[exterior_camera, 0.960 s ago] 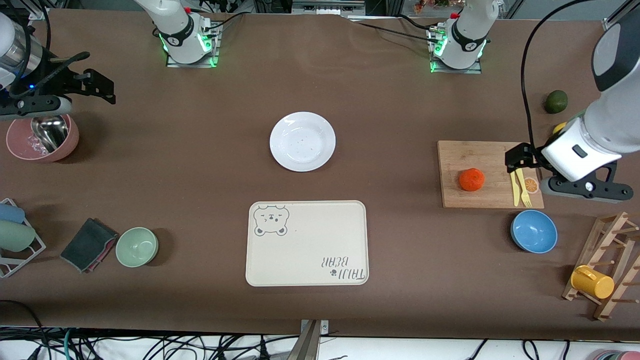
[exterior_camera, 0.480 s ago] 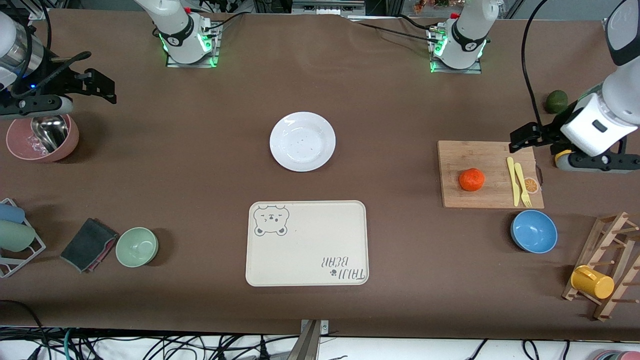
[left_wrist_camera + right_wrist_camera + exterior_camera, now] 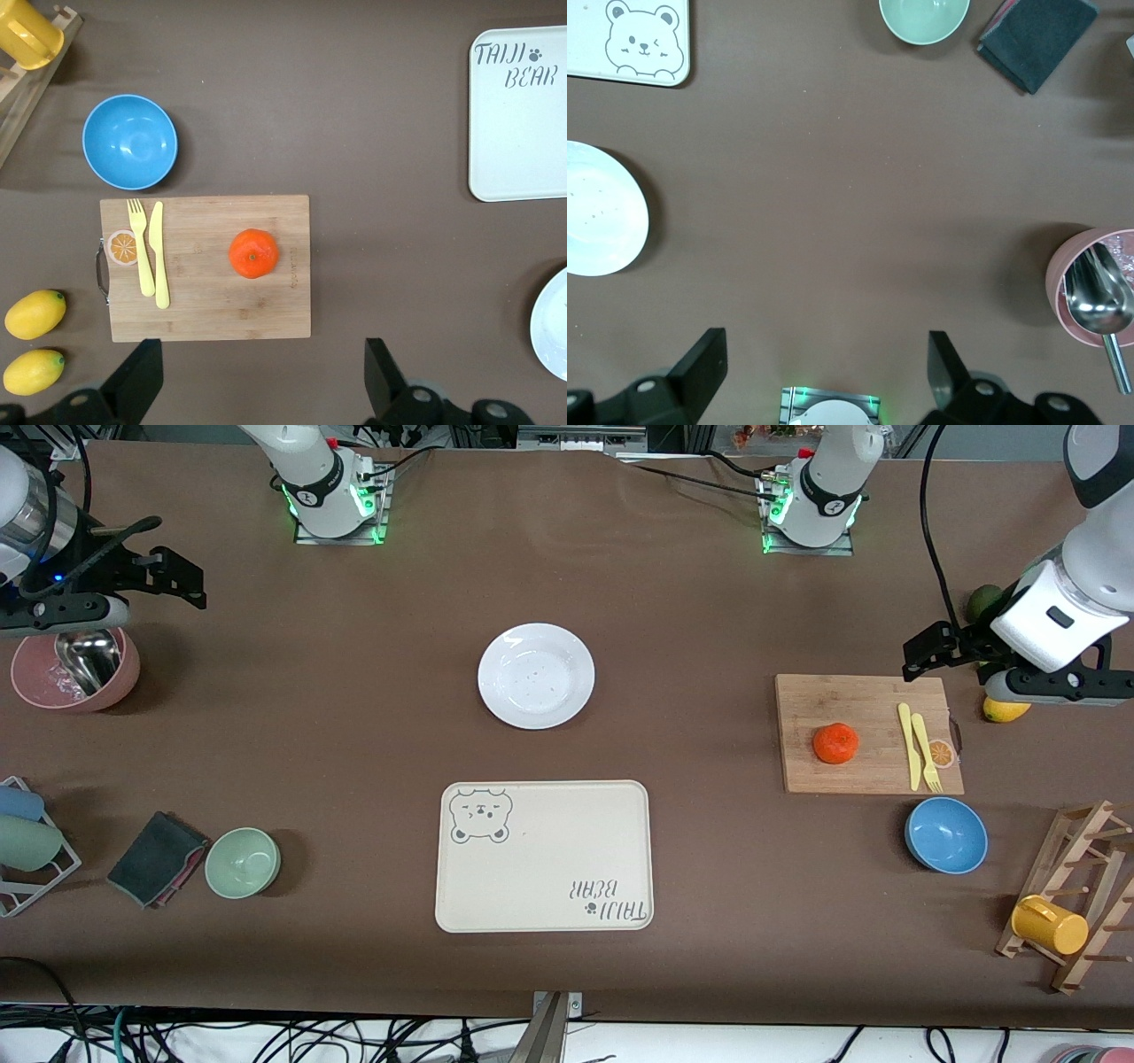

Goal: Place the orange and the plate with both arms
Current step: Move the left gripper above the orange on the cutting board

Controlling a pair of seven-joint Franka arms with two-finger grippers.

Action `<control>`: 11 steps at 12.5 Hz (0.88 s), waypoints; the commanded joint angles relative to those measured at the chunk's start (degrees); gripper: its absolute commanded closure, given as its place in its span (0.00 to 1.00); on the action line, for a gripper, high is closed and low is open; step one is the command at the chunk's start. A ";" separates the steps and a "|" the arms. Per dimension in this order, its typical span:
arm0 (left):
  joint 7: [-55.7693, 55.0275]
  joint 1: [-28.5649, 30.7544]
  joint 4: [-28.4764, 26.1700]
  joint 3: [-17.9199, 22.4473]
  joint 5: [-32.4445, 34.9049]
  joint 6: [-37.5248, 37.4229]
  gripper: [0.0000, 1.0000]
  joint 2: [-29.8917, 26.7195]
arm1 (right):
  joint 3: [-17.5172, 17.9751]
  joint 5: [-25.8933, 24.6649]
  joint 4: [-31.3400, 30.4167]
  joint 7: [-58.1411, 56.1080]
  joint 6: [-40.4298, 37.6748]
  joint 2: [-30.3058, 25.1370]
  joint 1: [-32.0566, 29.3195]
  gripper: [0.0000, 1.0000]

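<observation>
The orange point(image 3: 835, 743) sits on a board point(image 3: 811, 700); the plate point(image 3: 536, 676) lies mid-desk. Left claw point(image 3: 930, 657) hangs released above the board's edge; right claw point(image 3: 173, 580) waits released over bare desk point(image 3: 354, 691).

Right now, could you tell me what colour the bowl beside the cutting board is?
The bowl is plain blue, seen best in the left wrist view.

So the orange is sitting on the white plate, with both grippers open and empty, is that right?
Not quite: the orange sits on the wooden cutting board, beside the yellow knife and fork, as the front view shows. The plate is bare, mid-table. The rest holds: the left gripper and the right gripper are both open and empty.
</observation>
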 commanded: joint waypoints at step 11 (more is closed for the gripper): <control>1.21 0.14 -1.16 0.73 1.34 0.22 0.00 -0.69 | 0.03 0.33 1.03 0.70 -0.23 0.06 0.03 0.00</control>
